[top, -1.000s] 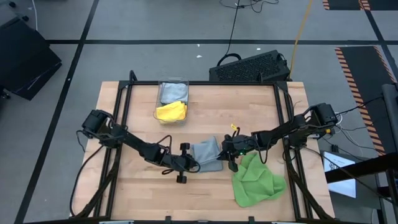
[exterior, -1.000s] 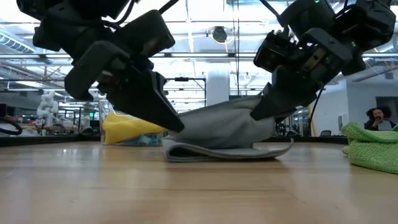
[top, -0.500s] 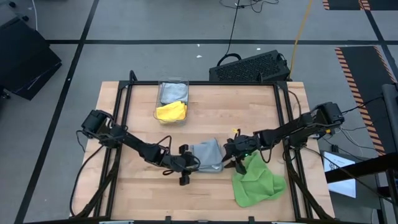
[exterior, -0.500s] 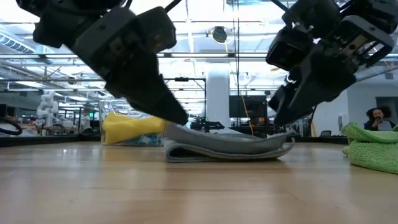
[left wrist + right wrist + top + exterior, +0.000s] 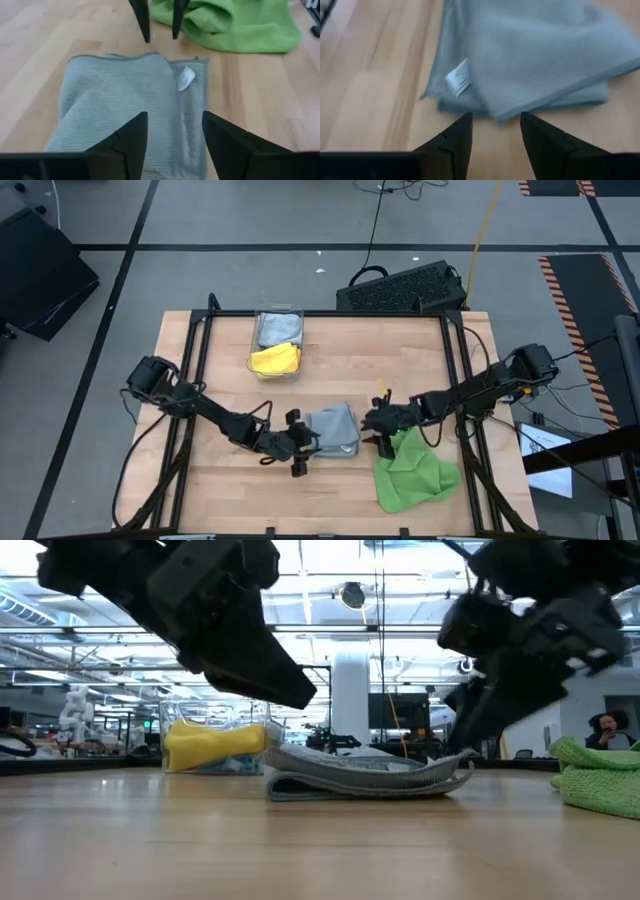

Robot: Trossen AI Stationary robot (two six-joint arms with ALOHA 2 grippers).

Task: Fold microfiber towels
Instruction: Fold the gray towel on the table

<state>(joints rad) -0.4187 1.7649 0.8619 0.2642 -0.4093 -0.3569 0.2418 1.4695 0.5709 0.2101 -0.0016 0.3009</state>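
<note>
A grey microfiber towel lies folded in two on the wooden table, its fold at the left in the low view and its white tag on top. My left gripper hangs open just above the towel's left part. My right gripper stands open just off the towel's right edge, clear of it. A bright green towel lies crumpled at the near right. A yellow towel and a light blue one sit in the clear bin.
The green towel's heap lies close beside my right gripper. The bin stands at the table's far side, left of the middle. A black frame runs along the table's edges. Bare wood lies along the near edge.
Both grippers have opened and let go of the grey towel. Its raised upper layer has dropped flat onto the lower one, so it now lies folded. My left gripper has risen a little and rolled; my right gripper has drawn back toward the table's right edge.
</note>
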